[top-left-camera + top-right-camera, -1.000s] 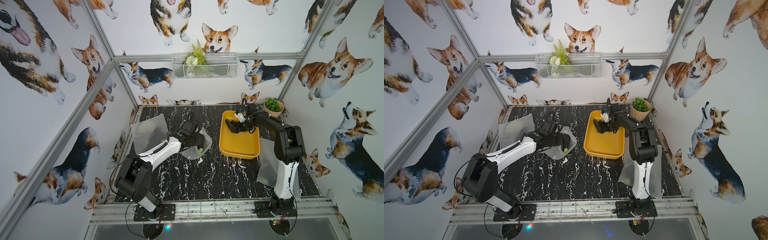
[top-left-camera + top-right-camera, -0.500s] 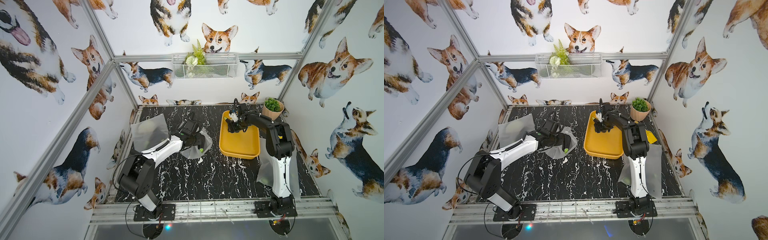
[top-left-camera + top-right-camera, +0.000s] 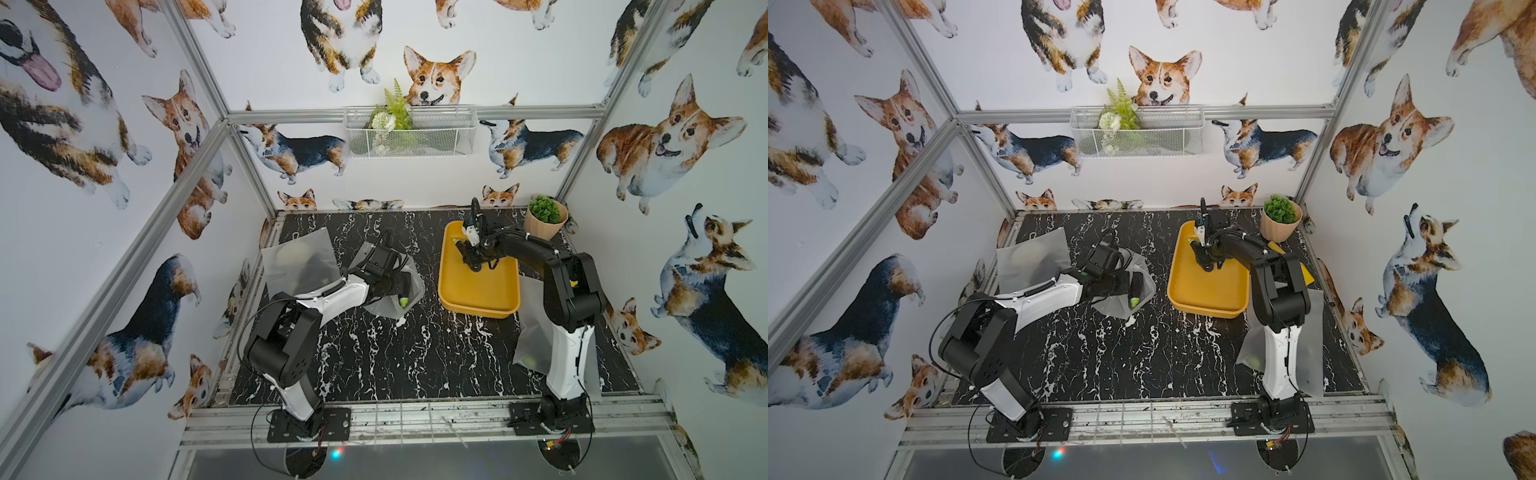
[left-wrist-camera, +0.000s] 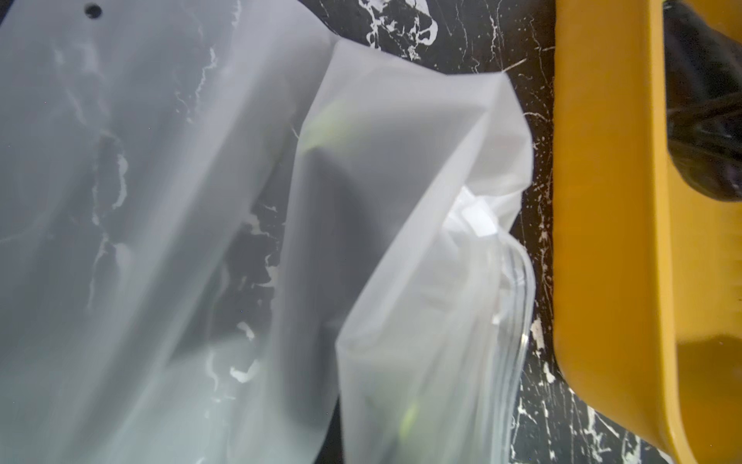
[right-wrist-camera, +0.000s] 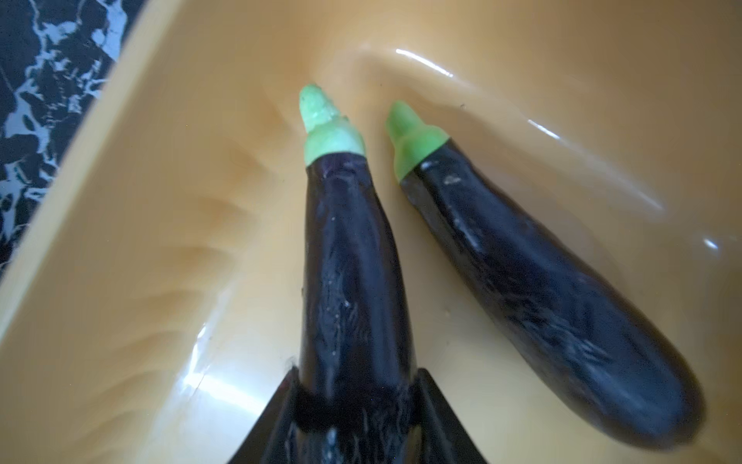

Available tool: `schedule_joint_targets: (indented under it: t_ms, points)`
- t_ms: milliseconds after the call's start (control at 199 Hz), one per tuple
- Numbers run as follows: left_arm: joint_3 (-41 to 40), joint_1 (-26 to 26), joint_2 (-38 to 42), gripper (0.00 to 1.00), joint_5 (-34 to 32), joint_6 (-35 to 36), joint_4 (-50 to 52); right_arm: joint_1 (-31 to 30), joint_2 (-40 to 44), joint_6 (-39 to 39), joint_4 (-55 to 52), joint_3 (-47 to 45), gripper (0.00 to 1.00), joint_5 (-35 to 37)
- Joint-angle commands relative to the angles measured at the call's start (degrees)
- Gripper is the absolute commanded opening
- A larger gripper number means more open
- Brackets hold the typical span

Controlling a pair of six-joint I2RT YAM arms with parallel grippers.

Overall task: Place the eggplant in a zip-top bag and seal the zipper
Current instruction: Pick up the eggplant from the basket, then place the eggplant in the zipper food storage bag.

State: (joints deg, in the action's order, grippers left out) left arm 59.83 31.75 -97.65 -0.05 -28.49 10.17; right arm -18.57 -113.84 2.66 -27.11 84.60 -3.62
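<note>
Two dark purple eggplants with green stems lie in the yellow tray (image 3: 482, 299). My right gripper (image 5: 355, 385) is shut on the eggplant (image 5: 349, 261) nearer the tray's edge, its black fingers pressing both sides of the thick end. The second eggplant (image 5: 542, 297) lies free beside it. In both top views the right gripper (image 3: 471, 259) (image 3: 1204, 262) reaches down into the tray's far end. My left gripper (image 3: 395, 286) is shut on the frosted zip-top bag (image 3: 411, 282) (image 4: 401, 241), which stands bunched up left of the tray. The bag film hides the left fingers in the left wrist view.
A frosted bag (image 3: 297, 266) with something dark inside lies at the back left. Another frosted bag (image 3: 534, 332) lies beside the right arm's base. A potted plant (image 3: 544, 218) stands at the back right corner. A wire basket (image 3: 409, 131) hangs on the back wall.
My right arm has shifted only slightly sideways at the same height, and its jaws have narrowed onto the eggplant. The left arm and the bag have hardly moved.
</note>
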Motion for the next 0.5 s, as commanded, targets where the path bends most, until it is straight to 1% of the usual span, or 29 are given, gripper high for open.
schedule_joint_targets:
  t_ms: [0, 120, 256, 316, 326, 457, 492]
  points:
    - [-0.81, -1.41, -0.70, 0.00, 2.96, 2.57, -10.58, -2.30, 5.99, -3.50, 5.64, -5.68, 0.38, 5.04]
    - [-2.16, -1.51, 0.99, 0.00, 3.62, 2.29, -12.27, -5.23, 12.97, -6.99, 4.93, -11.73, 0.38, 7.30]
    - [-5.07, -1.42, 1.44, 0.00, 4.30, 1.28, -15.18, -11.63, 22.11, -10.88, 4.21, -19.10, 0.39, 5.78]
    - [-6.25, -1.21, 1.13, 0.00, 4.42, 1.05, -16.47, -15.07, 24.85, -13.47, 4.19, -21.45, 0.38, 3.30]
    - [-6.29, -1.22, 1.14, 0.00, 4.38, 1.02, -16.38, -16.33, 25.49, -14.66, 4.13, -22.15, 0.38, 1.94]
    - [-7.98, -0.90, 2.20, 0.00, 3.86, 1.08, -16.53, -23.73, 25.69, -18.99, 3.82, -23.51, 0.38, 0.72]
    - [-8.50, -0.89, 4.56, 0.00, 3.98, 1.10, -16.67, -25.08, 25.23, -19.97, 4.10, -23.44, 0.38, 0.61]
